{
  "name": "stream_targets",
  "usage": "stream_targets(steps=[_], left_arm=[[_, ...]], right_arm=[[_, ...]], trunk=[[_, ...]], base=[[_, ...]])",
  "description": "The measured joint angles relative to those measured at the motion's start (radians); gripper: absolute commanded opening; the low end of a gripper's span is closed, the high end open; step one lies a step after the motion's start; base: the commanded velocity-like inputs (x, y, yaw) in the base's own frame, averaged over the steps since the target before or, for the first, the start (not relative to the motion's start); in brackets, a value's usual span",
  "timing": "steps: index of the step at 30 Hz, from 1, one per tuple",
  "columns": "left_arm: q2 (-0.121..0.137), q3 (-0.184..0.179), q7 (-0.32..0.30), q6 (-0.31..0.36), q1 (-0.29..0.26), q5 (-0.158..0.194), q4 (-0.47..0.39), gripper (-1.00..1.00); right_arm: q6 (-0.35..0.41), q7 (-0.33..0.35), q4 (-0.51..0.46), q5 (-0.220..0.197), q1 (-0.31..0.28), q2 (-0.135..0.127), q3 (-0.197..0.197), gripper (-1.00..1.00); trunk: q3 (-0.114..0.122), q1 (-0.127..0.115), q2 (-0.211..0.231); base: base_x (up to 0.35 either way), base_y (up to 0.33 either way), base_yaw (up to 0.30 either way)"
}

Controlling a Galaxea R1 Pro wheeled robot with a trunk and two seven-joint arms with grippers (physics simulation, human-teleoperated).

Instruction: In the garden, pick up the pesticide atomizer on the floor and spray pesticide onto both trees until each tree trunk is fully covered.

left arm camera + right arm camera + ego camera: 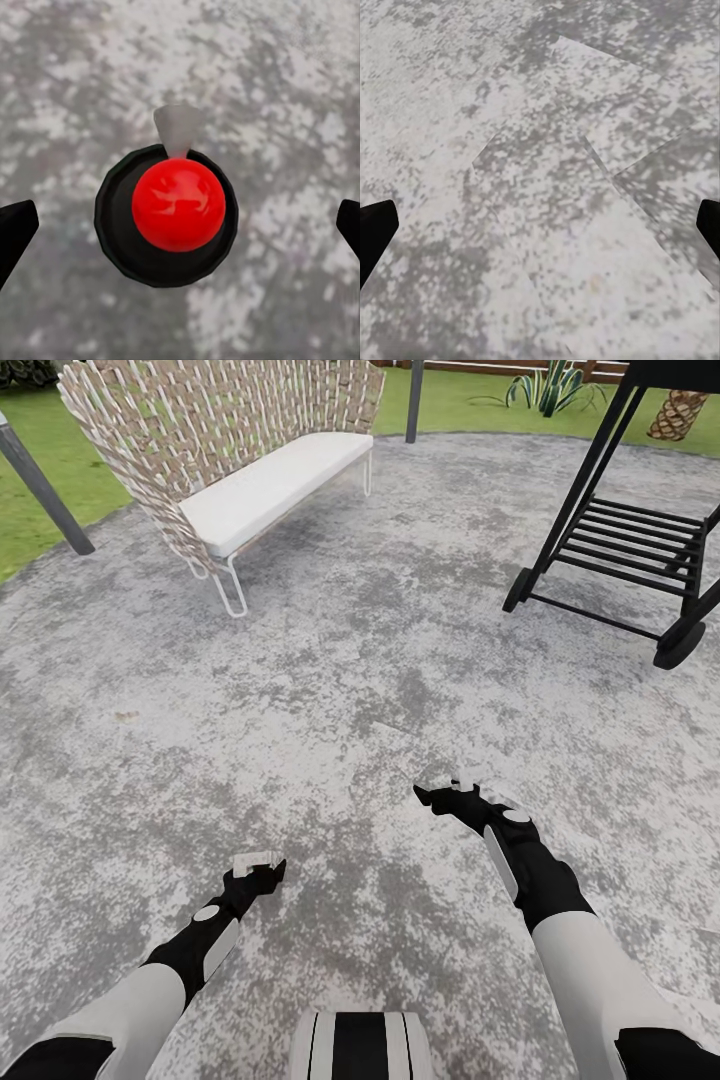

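Note:
I stand on a mottled grey paved patio (360, 660). The pesticide atomizer lies below my left gripper, and a palm trunk shows at the back right. Green lawn of the garden (40, 470) borders the paving at the far left and along the back. My left gripper (258, 868) hangs low over the paving, open and empty; its black fingertips (15, 226) sit wide apart in the left wrist view. My right gripper (455, 790) is held a little further forward, also open and empty, with its fingertips (375, 225) spread over bare paving.
A woven bench with a white seat (270, 485) stands at the back left. A black wheeled frame with a slatted shelf (630, 550) stands at the back right. Dark posts (45, 495) rise at the patio edge. A scaly palm trunk (678, 412) and a spiky plant (545, 388) stand beyond. The atomizer, a red dome on a black disc (178, 204), lies below the left gripper.

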Motion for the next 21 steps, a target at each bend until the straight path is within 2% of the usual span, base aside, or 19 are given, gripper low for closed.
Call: stream_targets(steps=[5,6,21], left_arm=[[0.000,0.000,0.000,0.000,0.000,0.000,0.000,1.00],[0.000,0.000,0.000,0.000,0.000,0.000,0.000,-1.00],[0.000,-0.001,-0.001,-0.002,0.000,0.002,-0.002,-1.00]], right_arm=[[0.000,0.000,0.000,0.000,0.000,0.000,0.000,1.00],[0.000,0.000,0.000,0.000,0.000,0.000,0.000,1.00],[0.000,0.000,0.000,0.000,0.000,0.000,0.000,1.00]], trunk=[[-0.001,0.000,0.000],[-0.001,0.000,0.000],[-0.001,0.000,0.000]], base=[[0.000,0.000,0.000],[0.000,0.000,0.000],[0.000,0.000,0.000]])
